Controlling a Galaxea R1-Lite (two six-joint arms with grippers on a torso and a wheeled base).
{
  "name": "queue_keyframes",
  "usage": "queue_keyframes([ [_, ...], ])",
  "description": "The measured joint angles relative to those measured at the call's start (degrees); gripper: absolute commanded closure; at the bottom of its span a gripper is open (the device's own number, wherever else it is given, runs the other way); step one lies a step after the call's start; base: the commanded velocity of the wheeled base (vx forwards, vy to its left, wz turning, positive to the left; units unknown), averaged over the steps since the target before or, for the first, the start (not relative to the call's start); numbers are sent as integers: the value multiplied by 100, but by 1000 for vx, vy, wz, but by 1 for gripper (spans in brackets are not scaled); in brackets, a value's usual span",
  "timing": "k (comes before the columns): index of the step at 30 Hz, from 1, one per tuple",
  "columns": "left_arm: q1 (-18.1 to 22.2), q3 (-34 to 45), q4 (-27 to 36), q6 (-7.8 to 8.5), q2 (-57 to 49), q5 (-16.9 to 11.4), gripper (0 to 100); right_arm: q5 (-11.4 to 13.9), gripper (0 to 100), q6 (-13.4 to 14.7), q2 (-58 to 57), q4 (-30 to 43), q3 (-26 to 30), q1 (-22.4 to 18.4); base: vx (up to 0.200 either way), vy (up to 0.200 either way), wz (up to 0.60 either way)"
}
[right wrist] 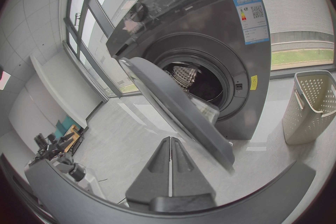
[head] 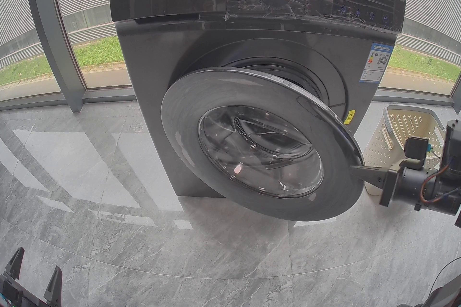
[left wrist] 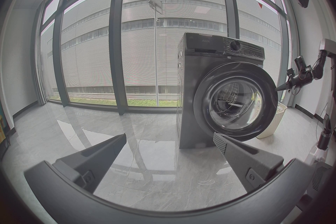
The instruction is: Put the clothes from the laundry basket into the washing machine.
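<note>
fingers of the left gripper stood spread apart with nothing between them, low in the bottom left corner of the head view, above the grey marble floor and well apart from everything else. its wrist view showed the same two fingers wide apart, with the machine far off behind them. behind, at the upper left, a tall window looked out on grass. the dark grey washing machine filled the centre of the frame, standing on the floor in front of the window. its round door hung partly open, hinged on the left and swung out toward the camera, its glass porthole facing forward. past the door's upper edge, the drum was open to view in the right wrist view, with something dark inside; whether that was clothing could not be told. at the door's right rim sat the tip of the right gripper, its fingers pressed together and holding nothing; whether it touched the rim could not be told. just beside the machine, at the right edge of the frame, the cream laundry basket stood upright on the floor, partly hidden behind the right arm.
</note>
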Motion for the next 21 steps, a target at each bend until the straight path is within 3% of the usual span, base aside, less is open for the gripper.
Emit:
queue_keyframes([
  [13, -5, 0, 0, 9, 2, -1, 0, -855, 100, -456, 1169, -1777, -528, -908, 0, 0, 0],
  [18, -2, 0, 0, 13, 5, -4, 0, -912, 100, -502, 1304, -1987, -340, -1015, 0, 0, 0],
  [21, -2, 0, 0, 5, 5, 0, 0, -909, 100, -508, 1307, -1996, -67, -847, 0, 0, 0],
])
